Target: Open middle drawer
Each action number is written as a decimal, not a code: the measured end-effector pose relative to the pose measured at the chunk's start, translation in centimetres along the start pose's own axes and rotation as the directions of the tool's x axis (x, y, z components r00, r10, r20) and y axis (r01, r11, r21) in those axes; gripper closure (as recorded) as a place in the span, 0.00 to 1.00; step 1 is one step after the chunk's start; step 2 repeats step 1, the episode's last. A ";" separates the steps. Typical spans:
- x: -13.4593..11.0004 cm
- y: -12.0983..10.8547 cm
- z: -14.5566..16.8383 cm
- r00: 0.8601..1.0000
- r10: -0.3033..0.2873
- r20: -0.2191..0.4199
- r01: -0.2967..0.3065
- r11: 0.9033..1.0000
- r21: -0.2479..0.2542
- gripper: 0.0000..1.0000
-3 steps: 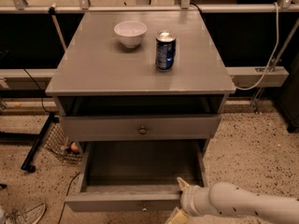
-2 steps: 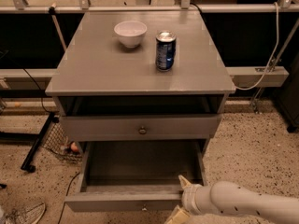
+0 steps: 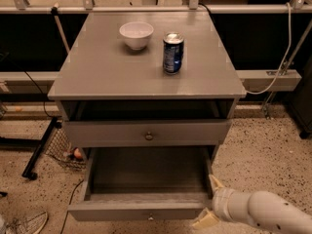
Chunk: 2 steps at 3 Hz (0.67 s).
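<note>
The middle drawer [image 3: 146, 211] is the lower of the two fronts in view. It stands pulled far out, its inside is bare, and a small knob sits on its front. My gripper [image 3: 210, 202] is at the drawer's front right corner, low on the right. It is open, with one fingertip [image 3: 215, 182] above the corner and the other [image 3: 205, 222] below it, and it holds nothing. The narrower drawer [image 3: 148, 133] above has a round knob and stands out slightly. Any third front is hidden.
On the grey cabinet top [image 3: 97, 72] stand a white bowl [image 3: 136, 34] and a blue soda can [image 3: 173, 52]. A wire basket [image 3: 63, 147] and a black stand leg [image 3: 41, 147] are on the speckled floor to the left. A white cable [image 3: 285, 57] hangs at the right.
My gripper has moved to the right, from over the pulled-out drawer's front edge to its right corner. The drawer, bowl and can have not moved.
</note>
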<state>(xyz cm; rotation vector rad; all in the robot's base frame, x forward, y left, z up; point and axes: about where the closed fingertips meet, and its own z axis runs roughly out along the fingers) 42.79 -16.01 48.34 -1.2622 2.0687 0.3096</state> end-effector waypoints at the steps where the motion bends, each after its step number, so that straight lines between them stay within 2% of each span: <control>1: 0.5 -2.0 -2.6 1.000 0.022 -0.001 -0.022 0.999 0.044 0.00; 2: 0.5 -2.0 -2.6 1.000 0.022 -0.001 -0.022 0.999 0.044 0.00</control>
